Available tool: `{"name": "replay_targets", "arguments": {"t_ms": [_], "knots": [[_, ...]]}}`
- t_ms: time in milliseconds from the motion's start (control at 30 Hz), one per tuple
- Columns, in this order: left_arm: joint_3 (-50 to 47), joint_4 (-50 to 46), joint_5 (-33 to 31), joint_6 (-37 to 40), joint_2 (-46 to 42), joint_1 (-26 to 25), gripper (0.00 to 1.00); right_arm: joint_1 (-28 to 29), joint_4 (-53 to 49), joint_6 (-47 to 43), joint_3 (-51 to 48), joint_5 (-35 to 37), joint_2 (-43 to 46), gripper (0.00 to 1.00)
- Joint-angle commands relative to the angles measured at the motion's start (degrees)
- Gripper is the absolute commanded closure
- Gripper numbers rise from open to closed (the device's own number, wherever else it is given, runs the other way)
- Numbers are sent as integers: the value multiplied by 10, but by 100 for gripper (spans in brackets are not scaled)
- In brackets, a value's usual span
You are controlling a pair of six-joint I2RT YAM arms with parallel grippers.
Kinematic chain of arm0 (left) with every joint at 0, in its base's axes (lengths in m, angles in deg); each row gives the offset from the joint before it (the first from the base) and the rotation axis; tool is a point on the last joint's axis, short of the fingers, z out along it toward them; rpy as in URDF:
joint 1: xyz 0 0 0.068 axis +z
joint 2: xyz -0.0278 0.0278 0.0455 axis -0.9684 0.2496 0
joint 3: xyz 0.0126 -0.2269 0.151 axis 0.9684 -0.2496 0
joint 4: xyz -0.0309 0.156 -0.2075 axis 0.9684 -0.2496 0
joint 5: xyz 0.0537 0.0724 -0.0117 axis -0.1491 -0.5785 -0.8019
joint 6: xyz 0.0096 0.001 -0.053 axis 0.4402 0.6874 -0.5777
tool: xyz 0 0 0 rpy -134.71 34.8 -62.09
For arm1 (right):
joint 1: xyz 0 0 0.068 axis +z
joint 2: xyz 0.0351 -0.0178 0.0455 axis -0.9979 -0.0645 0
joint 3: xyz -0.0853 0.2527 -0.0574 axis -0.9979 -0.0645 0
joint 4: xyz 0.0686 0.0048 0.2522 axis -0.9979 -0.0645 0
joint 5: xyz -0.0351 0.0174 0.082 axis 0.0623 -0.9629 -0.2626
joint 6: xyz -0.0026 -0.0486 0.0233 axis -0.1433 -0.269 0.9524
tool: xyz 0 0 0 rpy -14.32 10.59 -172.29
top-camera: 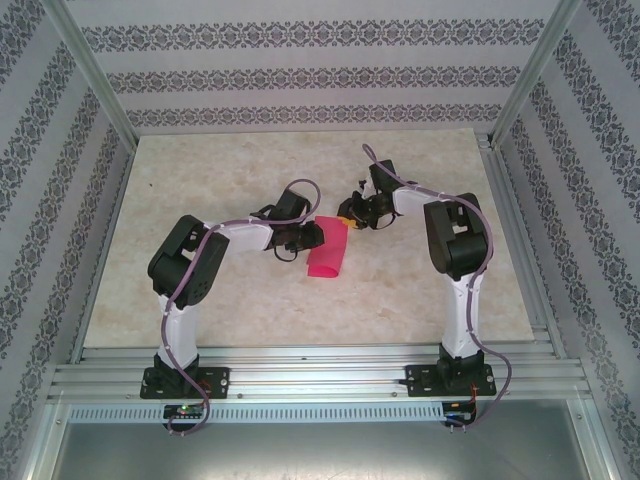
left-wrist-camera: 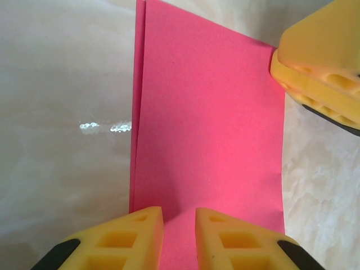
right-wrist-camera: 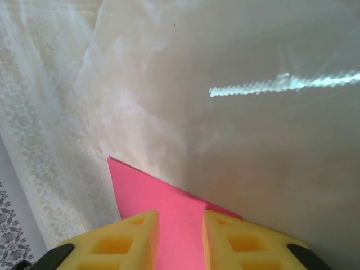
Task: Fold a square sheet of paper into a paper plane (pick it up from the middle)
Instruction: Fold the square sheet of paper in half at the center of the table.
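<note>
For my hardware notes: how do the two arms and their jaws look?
The left arm and right arm have white links, black joints and a purplish cable each. Their jaws are yellow with hollow cut-outs and black backs.

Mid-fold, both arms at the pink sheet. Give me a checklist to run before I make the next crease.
1. Fold: square sheet of paper lies doubled on the table: ok.
2. Layer edges flush: not ok; the under layer peeks out along one long edge.
3. Left side: left gripper over the sheet, jaws slightly apart: ok.
4. Far end: right gripper at a corner, jaws slightly apart: ok.
5. Downward pressure on the paper: cannot tell.
</note>
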Motion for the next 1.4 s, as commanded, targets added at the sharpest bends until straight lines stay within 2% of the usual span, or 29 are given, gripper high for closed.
{"name": "replay_targets", "arguments": {"t_ms": [0,167,300,467,700,900,1133,1367], "knots": [[-1,-44,-7,10,27,3,75,6,-14,-11,-8,-4,53,73],[-1,-43,-8,9,28,3,75,20,32,11,-69,-41,97,71],[-2,-42,-7,9,27,4,75,37,71,32,-125,-44,110,71],[-3,-40,-5,9,28,4,75,54,86,44,-163,-25,100,72],[-6,-36,-5,8,29,4,75,49,82,37,-193,-7,80,73],[-4,-38,-4,9,30,4,75,61,89,29,-199,-35,139,72],[-4,-37,-4,9,29,4,75,74,155,60,-266,-72,178,71],[-1,-36,-2,7,34,3,75,78,163,56,-294,-47,137,71]]}}
